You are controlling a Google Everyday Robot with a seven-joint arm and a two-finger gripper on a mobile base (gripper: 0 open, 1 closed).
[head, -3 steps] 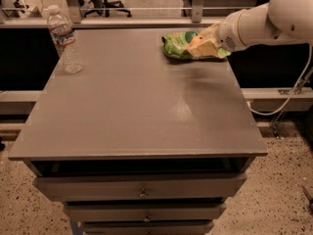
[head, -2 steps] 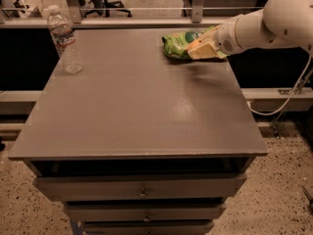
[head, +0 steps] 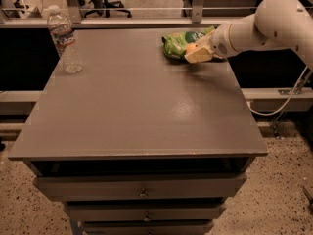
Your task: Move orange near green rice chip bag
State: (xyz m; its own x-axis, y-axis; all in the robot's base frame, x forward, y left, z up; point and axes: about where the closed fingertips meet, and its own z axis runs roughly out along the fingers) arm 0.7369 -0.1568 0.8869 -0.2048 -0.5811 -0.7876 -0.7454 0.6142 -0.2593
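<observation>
The green rice chip bag (head: 179, 40) lies crinkled at the far right of the table top. My gripper (head: 197, 54) reaches in from the right on a white arm and sits just at the bag's right front side, low over the table. Its pale fingers (head: 201, 56) are opening around the orange (head: 191, 47). Only a small orange patch of the fruit shows between the fingers and the bag. The orange is touching or almost touching the bag.
A clear plastic water bottle (head: 64, 39) stands upright at the far left of the grey table (head: 142, 106). Drawers sit below the table's front edge. A rail runs behind the table and a cable hangs at the right.
My gripper with the orange has shifted slightly left and down toward the table beside the bag. The bag and the bottle have not moved.
</observation>
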